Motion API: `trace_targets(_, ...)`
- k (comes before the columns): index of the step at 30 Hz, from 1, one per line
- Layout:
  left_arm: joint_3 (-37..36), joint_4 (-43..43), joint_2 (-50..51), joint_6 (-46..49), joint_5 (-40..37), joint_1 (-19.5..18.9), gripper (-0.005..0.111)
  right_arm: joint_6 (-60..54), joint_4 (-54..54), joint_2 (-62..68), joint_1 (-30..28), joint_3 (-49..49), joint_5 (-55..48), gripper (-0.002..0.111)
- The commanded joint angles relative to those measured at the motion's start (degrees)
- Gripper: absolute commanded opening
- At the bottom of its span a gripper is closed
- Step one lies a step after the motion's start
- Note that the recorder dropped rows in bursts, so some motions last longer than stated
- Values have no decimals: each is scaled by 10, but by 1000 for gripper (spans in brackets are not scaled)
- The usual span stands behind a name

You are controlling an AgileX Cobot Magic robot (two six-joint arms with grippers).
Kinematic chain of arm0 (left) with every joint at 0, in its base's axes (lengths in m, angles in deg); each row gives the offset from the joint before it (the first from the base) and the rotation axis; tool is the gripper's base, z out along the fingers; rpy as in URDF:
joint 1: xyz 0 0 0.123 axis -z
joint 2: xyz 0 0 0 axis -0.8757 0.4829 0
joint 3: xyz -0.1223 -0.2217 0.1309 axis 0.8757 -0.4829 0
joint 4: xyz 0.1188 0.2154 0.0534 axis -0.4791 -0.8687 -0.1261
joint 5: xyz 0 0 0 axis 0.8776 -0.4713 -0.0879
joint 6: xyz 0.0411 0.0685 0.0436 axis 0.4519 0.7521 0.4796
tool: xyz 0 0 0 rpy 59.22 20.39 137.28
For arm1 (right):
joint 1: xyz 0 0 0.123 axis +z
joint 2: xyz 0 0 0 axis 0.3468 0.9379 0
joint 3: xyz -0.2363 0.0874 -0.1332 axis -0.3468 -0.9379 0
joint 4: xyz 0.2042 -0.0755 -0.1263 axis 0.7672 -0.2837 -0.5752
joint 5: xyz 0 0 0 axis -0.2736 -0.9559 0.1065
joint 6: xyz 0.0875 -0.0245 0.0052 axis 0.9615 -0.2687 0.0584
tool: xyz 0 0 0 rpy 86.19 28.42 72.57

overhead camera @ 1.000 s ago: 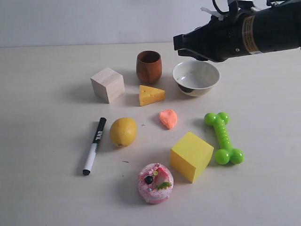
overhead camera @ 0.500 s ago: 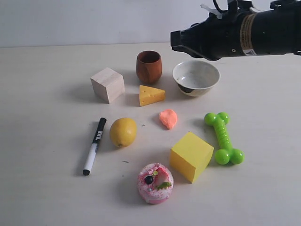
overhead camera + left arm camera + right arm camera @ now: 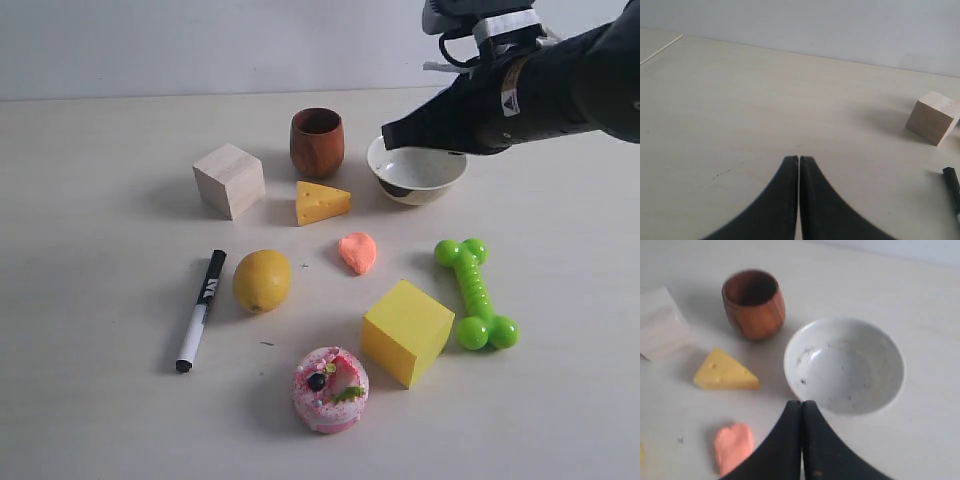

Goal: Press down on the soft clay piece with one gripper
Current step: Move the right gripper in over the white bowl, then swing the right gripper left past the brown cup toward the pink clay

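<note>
Bowl (image 3: 425, 186) sits partly hidden behind the pinched-together right claw (image 3: 801, 402).

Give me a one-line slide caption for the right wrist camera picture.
Right gripper, shut, poised over the edge of the white bowl; soft clay piece, cheese wedge and wooden cup nearby.

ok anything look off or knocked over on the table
Nothing stands out. The wooden cup and bowl stand upright, nothing is spilled, and the clay piece lies flat. The right gripper is shut, near the bowl and clear of the clay.
</note>
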Motion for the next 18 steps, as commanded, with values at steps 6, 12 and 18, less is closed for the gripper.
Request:
trace_targets(6,-2,3,-4,1,2,0,4,-335,359,-6,19,167,-255,0)
trace_targets(12,-2,3,-4,1,2,0,4,-335,413,-6,19,185,-259,0)
trace_targets(18,-2,3,-4,1,2,0,4,-267,410,11,19,185,-313,0)
